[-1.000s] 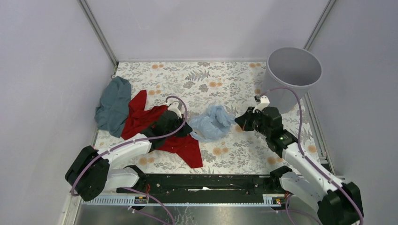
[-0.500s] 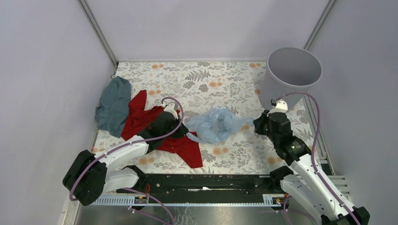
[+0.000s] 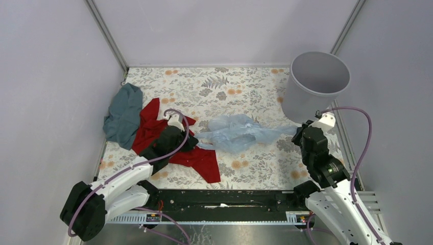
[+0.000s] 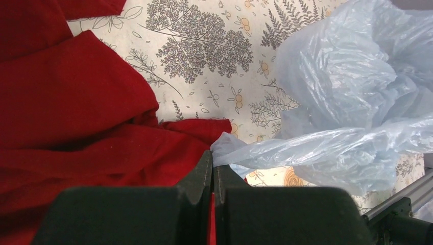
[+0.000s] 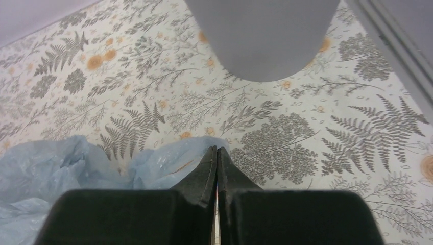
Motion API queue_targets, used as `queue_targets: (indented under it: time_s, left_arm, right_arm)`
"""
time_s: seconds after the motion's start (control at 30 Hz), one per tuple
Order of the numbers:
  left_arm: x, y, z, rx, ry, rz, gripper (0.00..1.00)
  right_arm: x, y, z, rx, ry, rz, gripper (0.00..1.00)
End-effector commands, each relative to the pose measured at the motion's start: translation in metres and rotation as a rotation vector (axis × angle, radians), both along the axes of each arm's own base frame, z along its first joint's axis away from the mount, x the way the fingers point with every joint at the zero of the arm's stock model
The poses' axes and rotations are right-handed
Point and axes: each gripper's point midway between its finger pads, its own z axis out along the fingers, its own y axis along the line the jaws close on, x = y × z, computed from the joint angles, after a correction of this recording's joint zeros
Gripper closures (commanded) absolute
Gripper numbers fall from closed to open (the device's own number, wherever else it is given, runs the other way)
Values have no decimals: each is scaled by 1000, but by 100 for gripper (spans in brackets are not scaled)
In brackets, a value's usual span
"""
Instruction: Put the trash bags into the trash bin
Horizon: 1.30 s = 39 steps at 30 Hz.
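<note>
**Left gripper** (image 4: 213,155): jaws pressed together with no gap showing, clamped on a thin twisted corner of the trash bag (image 3: 237,133). Held low over the table (image 3: 245,89), fingertips close above its printed cover.

**Right gripper** (image 5: 216,151): jaws likewise flat against each other, pinching the opposite edge of the film at the very tips.

**Trash bag:** pale blue, translucent, wrinkled and glossy. Drawn out in a long band between the two grippers.
- Bulk nearer the left gripper, ahead of it and to its right in the wrist view.
- Narrower tail running to the right gripper, spread out to that gripper's left.
- Held up off the table along much of its length. Lifted clear near each pinch.
- Wholly outside the bin.

**Trash bin** (image 3: 305,104): round, light grey, upright, mouth facing up. Straight ahead of the right gripper's fingertips, near but apart from them. Well apart from the left gripper, past the full length of the bag.

**Red cloth** (image 4: 76,117): crumpled, under and to the left of the left gripper's fingers, one fold touching the pinched corner of the bag.

**Teal-grey cloth** (image 3: 122,115): heaped farther to the left of the left gripper, beyond the red cloth and just beside it.

**Table:** leaf-and-flower print, showing between the right gripper and the bin.
</note>
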Motion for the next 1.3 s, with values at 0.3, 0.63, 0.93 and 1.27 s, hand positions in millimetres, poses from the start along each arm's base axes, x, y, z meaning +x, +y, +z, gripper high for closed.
queue_targets:
  time_s: [0.3,0.63,0.93,1.27]
  left_arm:
    - [-14,-41,40,-273,-14,-150,100]
    - [26,-5,55,-83,-53,67,100]
    - [24,23,33,-30,24,142,100]
    - [15,27,12,-12,75,137,100]
  right_arm:
    - [-1,83,4,195,-20,418,98]
    - [-22,144,-34,256,277,771,64]
    - [12,120,-14,152,142,614,16]
    - [51,139,-21,183,139,602,12]
